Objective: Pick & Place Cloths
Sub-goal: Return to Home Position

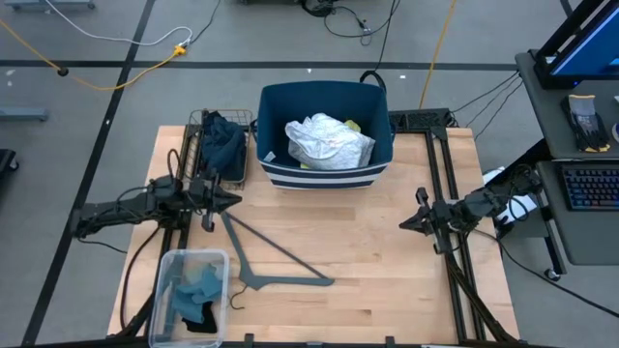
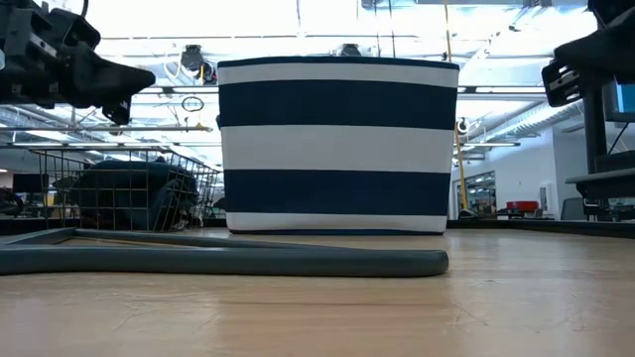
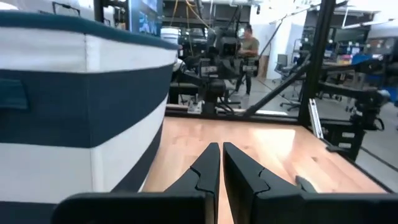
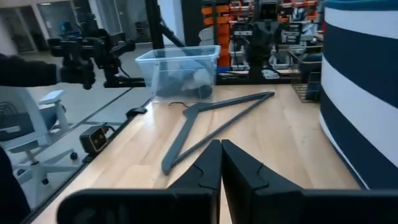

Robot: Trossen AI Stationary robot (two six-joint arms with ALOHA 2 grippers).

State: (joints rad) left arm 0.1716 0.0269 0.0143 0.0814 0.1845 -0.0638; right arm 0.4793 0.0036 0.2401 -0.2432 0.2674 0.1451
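A white cloth (image 1: 329, 143) with a bit of yellow cloth (image 1: 352, 125) beside it lies in the navy-and-white striped basket (image 1: 319, 177) at the table's far middle. A dark teal cloth (image 1: 222, 145) fills the wire basket (image 1: 198, 126) at the far left. Teal, blue and black cloths (image 1: 198, 290) lie in the clear plastic bin (image 1: 166, 266) at the near left. My left gripper (image 1: 233, 200) is shut and empty, between the wire basket and the grey hanger (image 1: 276, 253). My right gripper (image 1: 404, 222) is shut and empty at the table's right.
The grey plastic hanger lies flat on the wood table, from below my left gripper toward the near middle, its hook near the clear bin. The striped basket's wall (image 3: 74, 106) stands close beside my left gripper. Bare wood shows between the two grippers (image 1: 358, 242).
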